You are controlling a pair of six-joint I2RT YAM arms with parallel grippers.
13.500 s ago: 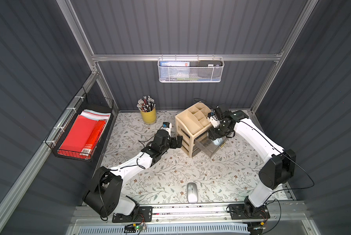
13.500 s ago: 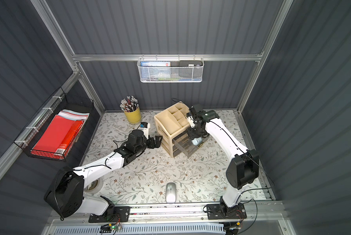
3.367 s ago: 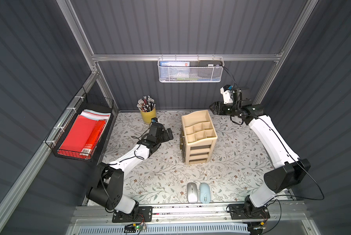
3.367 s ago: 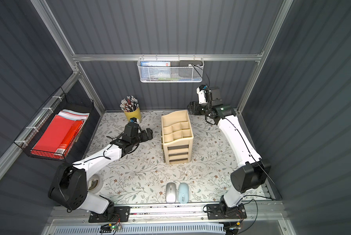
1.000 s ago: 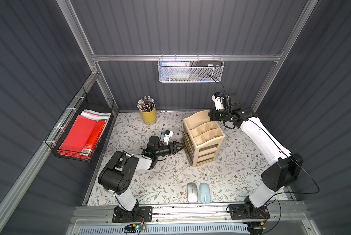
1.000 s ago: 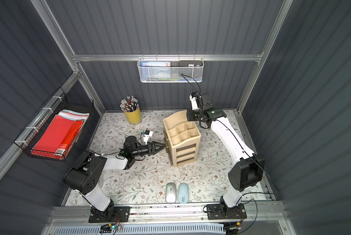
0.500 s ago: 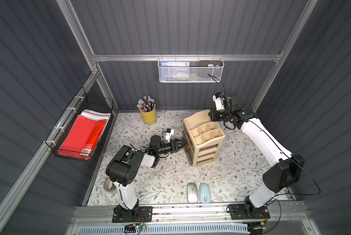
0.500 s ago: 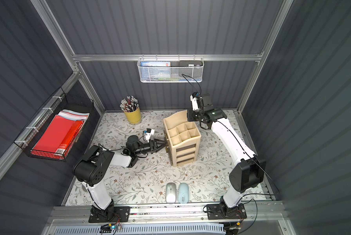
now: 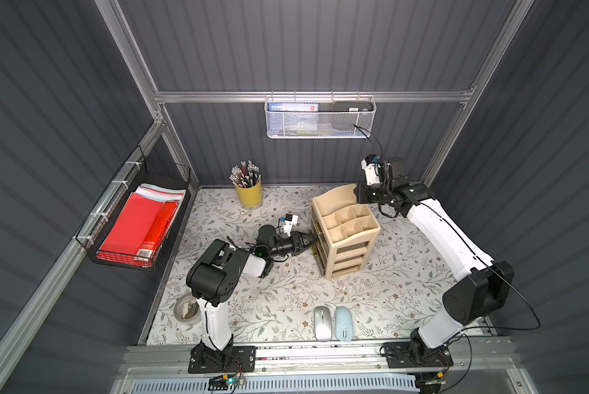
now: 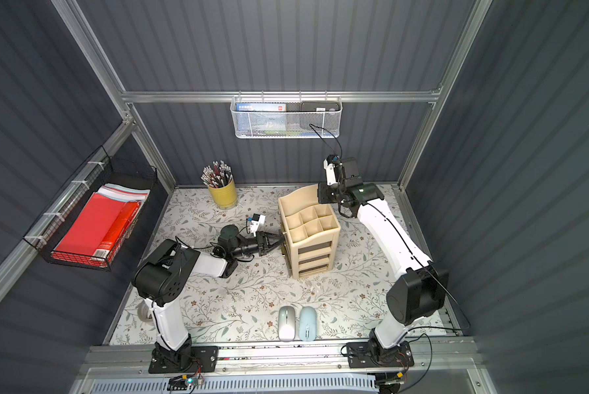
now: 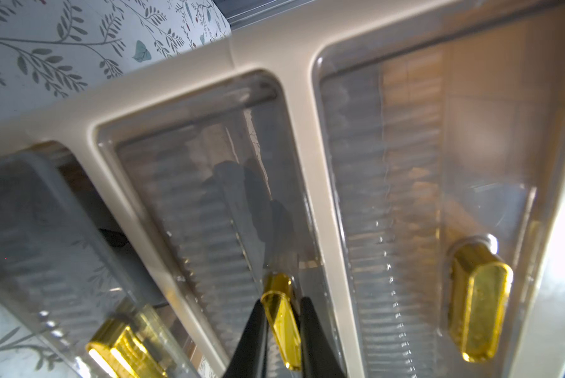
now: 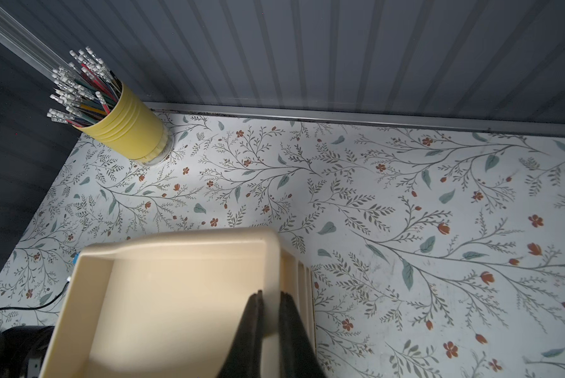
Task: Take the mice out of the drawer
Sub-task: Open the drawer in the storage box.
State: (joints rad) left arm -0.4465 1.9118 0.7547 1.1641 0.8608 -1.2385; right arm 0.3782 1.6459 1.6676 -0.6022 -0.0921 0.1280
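Your left gripper [image 11: 282, 302] is pinched on the gold handle [image 11: 282, 322] of the middle drawer [image 11: 209, 212], one finger on each long flank. The pull therefore runs straight back along the left arm, away from the organizer [image 9: 328, 262], which your right gripper [image 12: 271, 294] clamps by its rear wall. The silver-white mouse [image 9: 322, 323] and pale blue mouse [image 9: 344, 323] lie side by side at the table's front edge, and the ribbed drawer fronts hide any mice inside.

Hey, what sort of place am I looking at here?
Probably a mock office desk inside a robot test booth: a pencil cup, a drawer organizer and a wall basket of red folders, with two arms bolted to the front rail.
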